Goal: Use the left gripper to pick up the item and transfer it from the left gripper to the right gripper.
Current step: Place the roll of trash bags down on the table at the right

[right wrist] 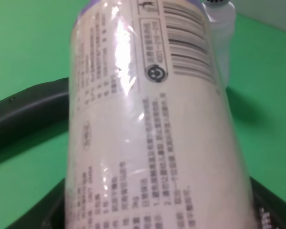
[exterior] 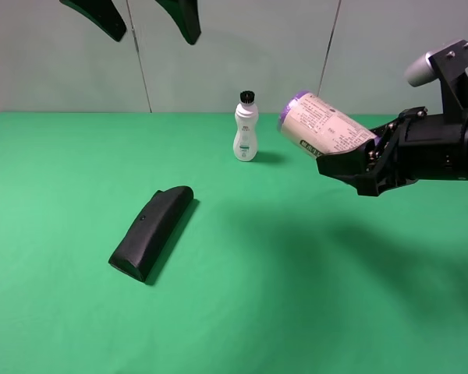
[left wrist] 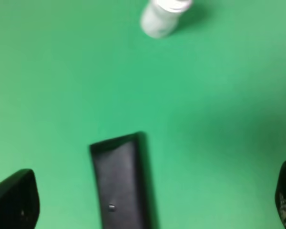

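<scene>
The green cloth table [exterior: 296, 312] bears a white black-capped plastic bottle [exterior: 246, 132] upright near its far edge, and a long black case [exterior: 152, 232] toward its left edge.

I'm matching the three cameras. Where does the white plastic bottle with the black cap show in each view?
Exterior high: white plastic bottle upright toward the table's back, left of the held cream-labelled canister.
Left wrist: blurred, beyond the long black case.
Right wrist: partly hidden behind the canister.
Shared landmark: the black case.

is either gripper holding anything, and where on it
The right gripper holds the canister by one end; the other, purple end sticks out free. The left gripper is open and empty.
</scene>
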{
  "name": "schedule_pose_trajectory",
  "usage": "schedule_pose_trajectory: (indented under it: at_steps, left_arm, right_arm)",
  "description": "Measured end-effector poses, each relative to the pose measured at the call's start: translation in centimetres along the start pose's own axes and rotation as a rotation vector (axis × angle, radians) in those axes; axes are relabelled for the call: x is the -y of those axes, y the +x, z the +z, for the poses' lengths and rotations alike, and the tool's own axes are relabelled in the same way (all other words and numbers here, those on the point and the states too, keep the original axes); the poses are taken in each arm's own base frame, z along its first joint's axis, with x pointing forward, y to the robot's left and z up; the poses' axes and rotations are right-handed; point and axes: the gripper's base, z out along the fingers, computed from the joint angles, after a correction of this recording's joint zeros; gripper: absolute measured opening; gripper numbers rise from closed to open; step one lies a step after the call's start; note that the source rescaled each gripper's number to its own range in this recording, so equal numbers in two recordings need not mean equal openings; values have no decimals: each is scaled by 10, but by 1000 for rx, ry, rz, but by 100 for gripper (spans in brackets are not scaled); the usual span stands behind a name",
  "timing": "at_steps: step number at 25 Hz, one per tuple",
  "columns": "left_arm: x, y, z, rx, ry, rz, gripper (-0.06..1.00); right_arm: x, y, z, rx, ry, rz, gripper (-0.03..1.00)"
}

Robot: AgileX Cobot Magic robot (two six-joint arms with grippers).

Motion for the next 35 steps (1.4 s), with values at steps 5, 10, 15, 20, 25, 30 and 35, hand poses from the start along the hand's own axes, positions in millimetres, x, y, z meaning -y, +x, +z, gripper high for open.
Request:
schedule_pose_trajectory:
  at_steps: [5,10,15,20,25,30,35]
  left_arm:
    - [-9,20,-15,0,-81,8,98]
    - [-16,60,-20,-20,-123,-19,97]
    - [-22,110,-22,22,-116,-69,97]
    - [-28,169,-22,37,-112,-99,97]
    - [-34,234,-28,64,-106,-106,97]
    - [-40,290,-44,175,-89,-105,96]
    - [-44,340,-59,387,-63,-50,96]
  right_arm:
    - [0,0,0,-1,0,-2,2]
    - [0,0,0,-1,0,-2,2]
    - [0,0,0,-2,0,-3,2]
    - [0,0,0,-3,0,-5,2]
    - [0,0,0,-3,0,-5,2]
    - [0,0,0,-3,0,-1,0]
    - [0,0,0,-3,0,18,0]
